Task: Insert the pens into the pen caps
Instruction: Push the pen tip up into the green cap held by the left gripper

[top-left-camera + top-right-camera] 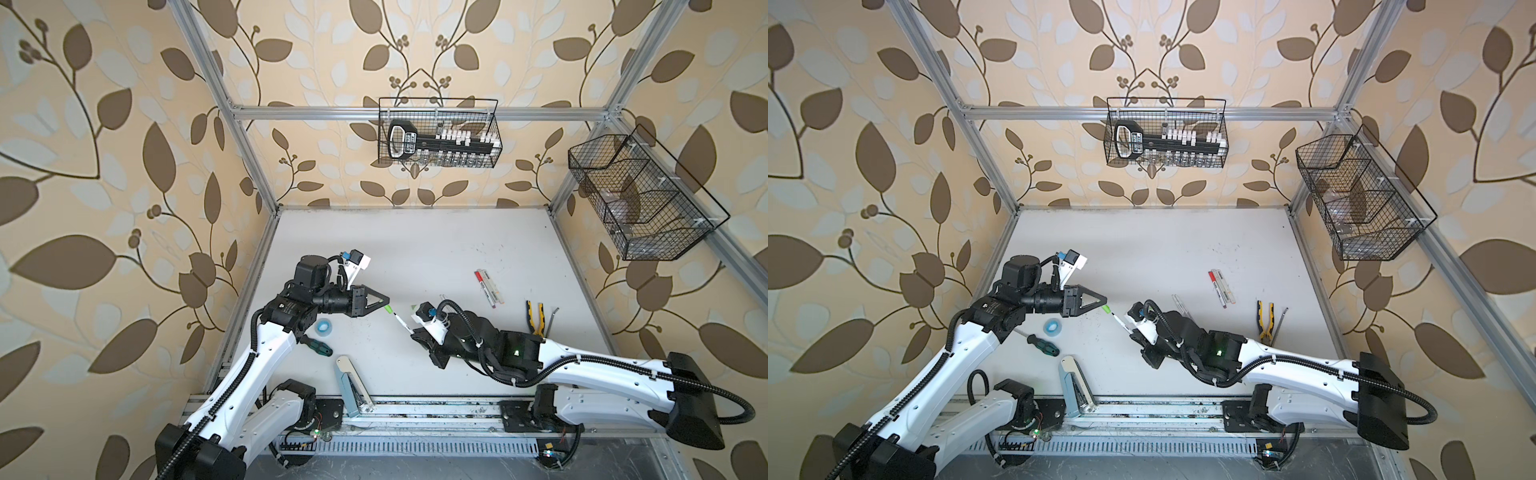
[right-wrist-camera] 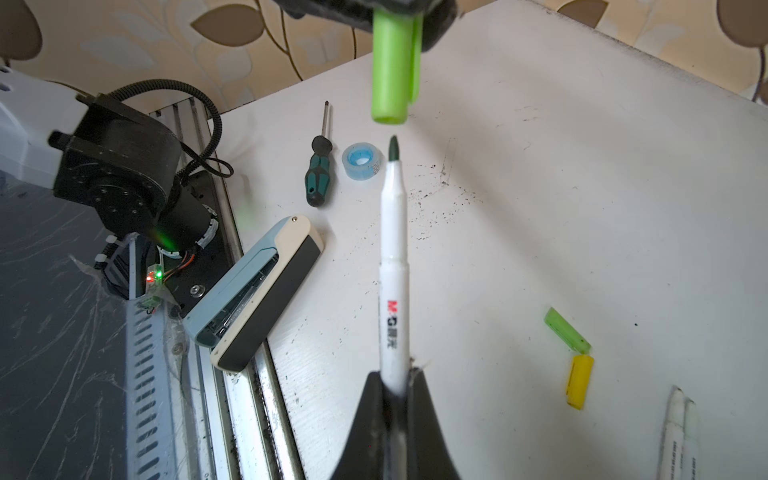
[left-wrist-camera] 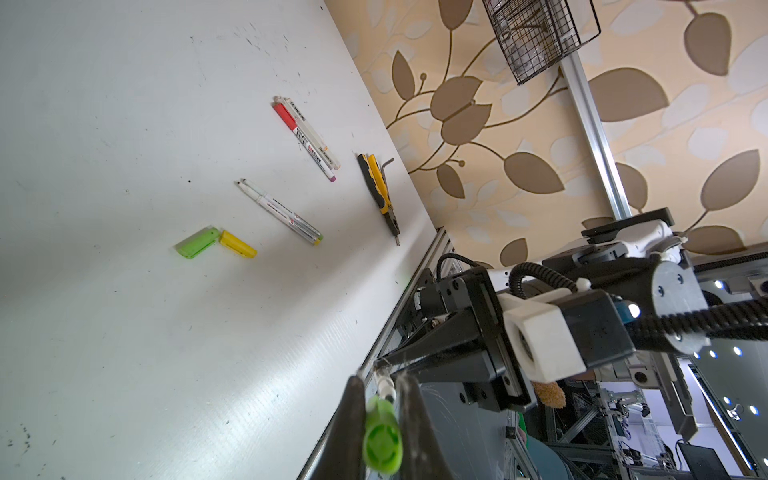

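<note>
Two pens (image 2: 678, 436) run off the right wrist view's edge; the held pen's (image 2: 394, 270) rear hides inside the right gripper (image 2: 395, 376); the green cap (image 3: 382, 440) is blurred close-up.

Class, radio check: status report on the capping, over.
Left gripper shut on green cap. Right gripper shut on pen. Tip short of cap mouth, not in. Nothing between them.

White pen (image 2: 394, 266) points at green cap (image 2: 390, 70) (apart).

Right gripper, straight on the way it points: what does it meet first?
The pen in the right gripper leads: its tip would likely meet the open end of the green cap in the left gripper. Depth alignment is unclear.
</note>
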Available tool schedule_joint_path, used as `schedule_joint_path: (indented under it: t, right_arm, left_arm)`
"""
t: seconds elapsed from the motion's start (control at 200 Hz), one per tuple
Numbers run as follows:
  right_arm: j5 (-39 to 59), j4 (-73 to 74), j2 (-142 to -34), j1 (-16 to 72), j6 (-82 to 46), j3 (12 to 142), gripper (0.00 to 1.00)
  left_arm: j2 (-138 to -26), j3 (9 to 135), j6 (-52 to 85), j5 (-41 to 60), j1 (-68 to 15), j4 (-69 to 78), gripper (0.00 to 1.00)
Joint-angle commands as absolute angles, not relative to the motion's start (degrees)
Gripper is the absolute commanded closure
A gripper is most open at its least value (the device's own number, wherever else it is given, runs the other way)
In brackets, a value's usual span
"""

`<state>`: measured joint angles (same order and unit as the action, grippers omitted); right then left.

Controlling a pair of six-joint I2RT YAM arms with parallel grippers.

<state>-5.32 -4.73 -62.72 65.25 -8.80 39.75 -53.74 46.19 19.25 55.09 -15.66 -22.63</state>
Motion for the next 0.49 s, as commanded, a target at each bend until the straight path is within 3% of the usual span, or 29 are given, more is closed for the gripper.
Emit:
schedule_joint_path:
  t: [0.0,0.49]
  right_arm:
    - [-4.6,-4.5,-62.5,65.8,-8.6,40.0,0.96]
    - [-5.9,-4.2,-64.6,65.7,-7.2,42.6,0.96]
  left_arm:
    - [-53.3,48.1,19.0,56.3,-15.1,-20.9,1.0]
    - [-54.2,47.9,19.0,58.3,-15.1,-20.2,1.0]
